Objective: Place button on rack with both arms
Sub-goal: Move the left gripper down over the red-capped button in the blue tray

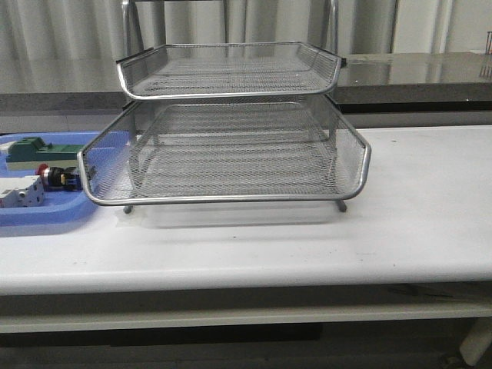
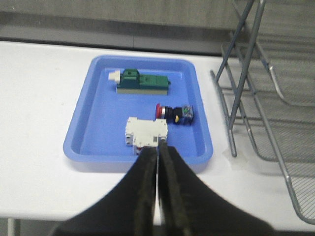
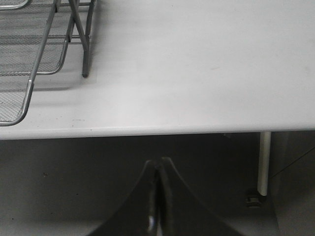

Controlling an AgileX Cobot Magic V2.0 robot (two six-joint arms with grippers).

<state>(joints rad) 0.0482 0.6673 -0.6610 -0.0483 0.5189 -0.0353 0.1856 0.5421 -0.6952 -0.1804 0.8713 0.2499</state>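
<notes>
Tray, blue plastic, flat on the white desk, lying just ahead of the left pincer; contents three. Item one: white breaker-like block, nearest the left pincer, its near edge right at the fingertips as seen from the wrist; contact cannot be told. Item two: button, red head, black body, lying on its side just beyond and to one side of the white block, toward the rack. Item three: green block with a pale end, at the tray's far end. Rack, silver wire mesh, standing on the desk beside the tray; both visible tiers hold nothing. Left pincer: fingers pressed together, gripping nothing. Right pincer: fingers likewise together, holding nothing, positioned off the desk's front edge, the rack's corner well ahead of it.
</notes>
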